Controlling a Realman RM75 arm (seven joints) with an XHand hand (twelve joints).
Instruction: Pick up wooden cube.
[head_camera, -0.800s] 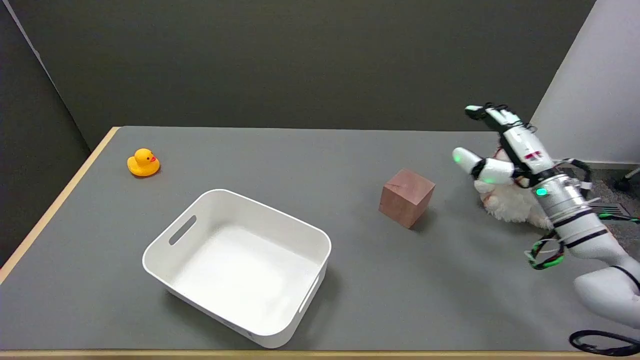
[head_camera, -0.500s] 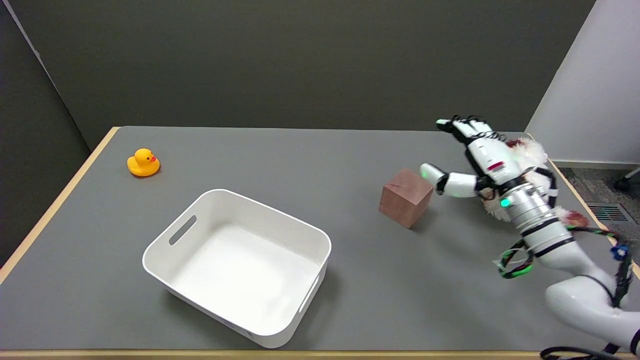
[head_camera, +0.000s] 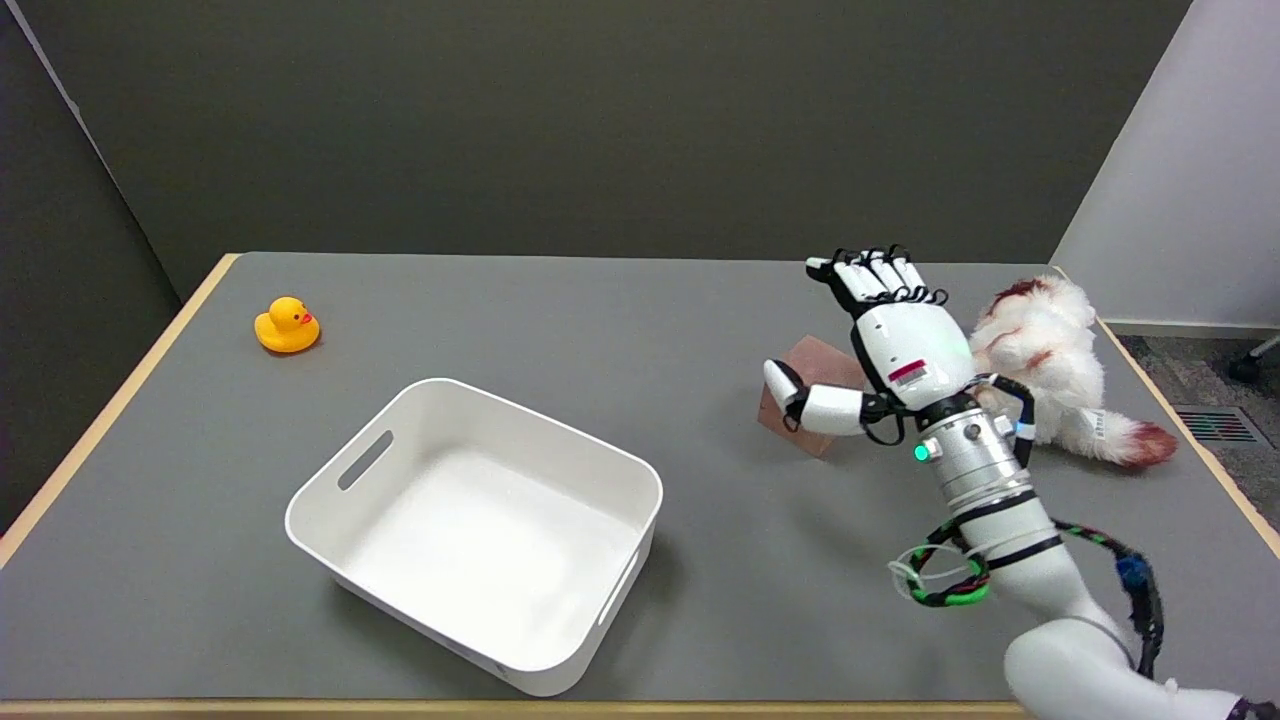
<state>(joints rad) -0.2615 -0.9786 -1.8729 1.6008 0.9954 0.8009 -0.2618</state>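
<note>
Wooden cube (head_camera: 822, 372) on table, right hand (head_camera: 890, 345) over it, fingers spread, contact unclear

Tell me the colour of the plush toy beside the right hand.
White with reddish-brown patches: the plush toy, head view.

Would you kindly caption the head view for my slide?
Right hand spread open over the wooden cube, not yet gripping, bin nearby.

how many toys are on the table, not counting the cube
2. A yellow rubber duck sits near the table's far left edge, and a white plush toy with reddish patches lies at the far right, behind the right hand. The arm may hide something small behind it.
</note>
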